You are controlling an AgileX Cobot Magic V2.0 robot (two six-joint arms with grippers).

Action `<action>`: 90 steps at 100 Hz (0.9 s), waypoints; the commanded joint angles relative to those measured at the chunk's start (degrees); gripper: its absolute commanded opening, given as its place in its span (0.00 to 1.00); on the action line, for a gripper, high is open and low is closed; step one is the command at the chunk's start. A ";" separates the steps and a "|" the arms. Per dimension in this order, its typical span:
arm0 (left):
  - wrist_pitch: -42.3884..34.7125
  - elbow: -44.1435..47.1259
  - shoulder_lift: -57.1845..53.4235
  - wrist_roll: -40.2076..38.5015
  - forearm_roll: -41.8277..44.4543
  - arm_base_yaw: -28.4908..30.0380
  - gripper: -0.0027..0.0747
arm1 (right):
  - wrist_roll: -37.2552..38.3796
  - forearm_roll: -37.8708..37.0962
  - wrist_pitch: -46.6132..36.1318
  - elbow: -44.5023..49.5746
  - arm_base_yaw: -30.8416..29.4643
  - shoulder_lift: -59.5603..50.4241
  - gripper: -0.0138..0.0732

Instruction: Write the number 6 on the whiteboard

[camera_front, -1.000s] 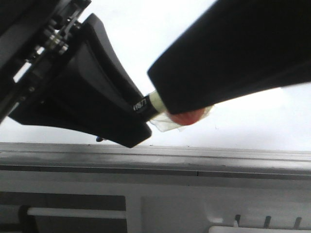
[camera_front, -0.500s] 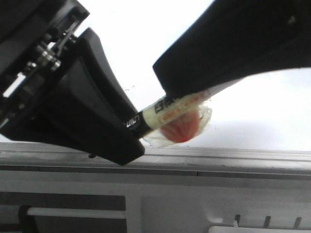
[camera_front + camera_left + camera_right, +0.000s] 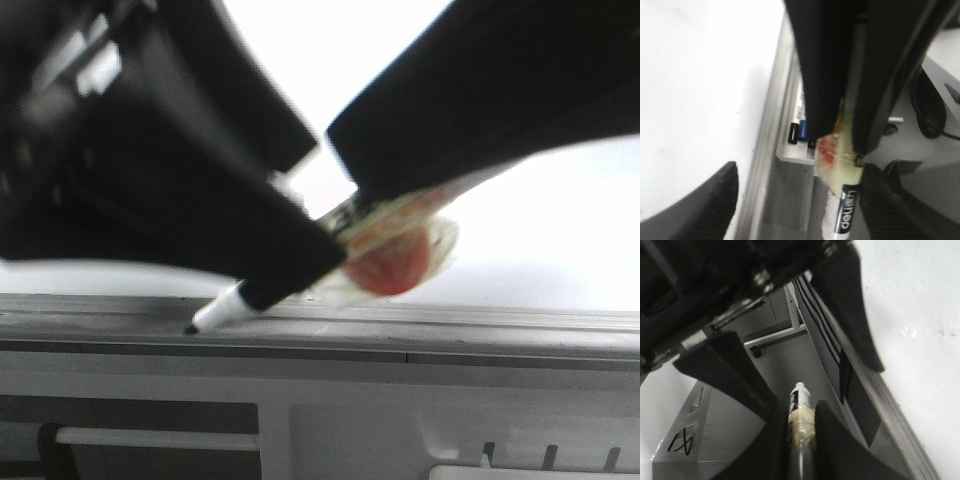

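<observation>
Whiteboard, one large glossy white board with a grey metal frame edge, fills the background, and no drawn 6 shows on it. One white marker pen with a black tip reaches down to that frame. The right gripper is pinched on the pen's taped barrel. The left gripper has its two fingers spread apart either side of the pen. Two capped markers lie on a ledge.

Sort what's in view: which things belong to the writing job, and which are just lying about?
Job: whiteboard; marker pen, gripped by right tool; left tool, open beside it.
Lying about: spare markers on the ledge.
</observation>
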 commanded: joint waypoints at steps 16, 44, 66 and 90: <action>-4.52 0.06 -15.16 -7.69 -2.16 1.93 0.67 | 19.29 -20.88 3.33 -1.42 -0.19 -8.71 0.10; -13.50 14.37 -36.55 -18.84 -2.57 11.15 0.34 | 30.49 -34.87 1.10 -1.42 -0.19 -19.94 0.10; -21.69 23.63 -43.65 -19.17 -11.02 14.08 0.01 | 30.49 -43.71 -8.95 -1.52 -0.19 -16.41 0.10; -20.82 24.57 -43.89 -19.17 -12.74 14.08 0.01 | 31.51 -43.85 -14.03 -3.63 -3.53 -8.92 0.10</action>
